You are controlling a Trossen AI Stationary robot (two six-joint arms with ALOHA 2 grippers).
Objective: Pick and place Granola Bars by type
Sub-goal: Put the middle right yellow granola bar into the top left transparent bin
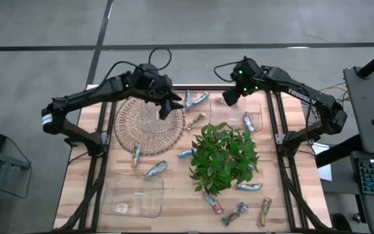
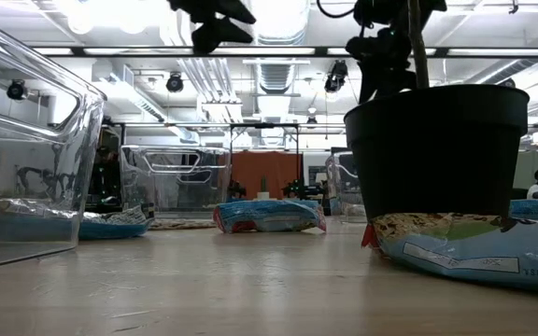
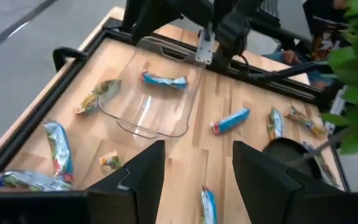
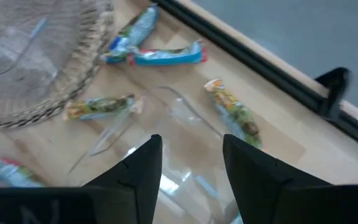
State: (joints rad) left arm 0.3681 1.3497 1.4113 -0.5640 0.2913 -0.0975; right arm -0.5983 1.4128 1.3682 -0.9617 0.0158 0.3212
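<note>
Table (image 1: pixel 174 195): light wood slats in a black frame, seen from above.

Leafy plant (image 1: pixel 224 156) in a black pot (image 2: pixel 446 149) sits right of centre and is the biggest thing on it.

Wicker basket (image 1: pixel 149 125), round and shallow, sits at the back left.

Three clear bins: one at the front left (image 1: pixel 135 195), one at the back right (image 1: pixel 239 110), one in the basket. The back-right bin has one blue-wrapped bar (image 3: pixel 164 80) inside.

Left arm reaches in from the left edge. Left gripper (image 1: pixel 169 104) hangs over the basket's right rim, fingers (image 3: pixel 138 180) apart with nothing between them.

Right arm comes in from the right. Right gripper (image 1: pixel 231 96) hovers over the back-right bin's back edge, fingers (image 4: pixel 135 171) spread and empty. The bin's clear wall shows between them in the right wrist view.

Granola Bars are scattered loose on the table:
- Two silvery-blue ones (image 1: pixel 197 99) lie at the back between basket and bin, with a tan one (image 1: pixel 195 120) just in front of them.
- One (image 1: pixel 249 121) is by the back-right bin; I can't tell if it's inside or just beside.
- One (image 1: pixel 136 155) touches the basket's front rim, with another (image 1: pixel 156 169) near it and a blue one (image 1: pixel 186 154) at the plant's left edge.
- One (image 1: pixel 249 186) lies front right of the plant.
- Three (image 1: pixel 236 213) are along the front edge.

Low view: a blue-and-white wrapper (image 2: pixel 474 247) lies against the pot base.
</note>
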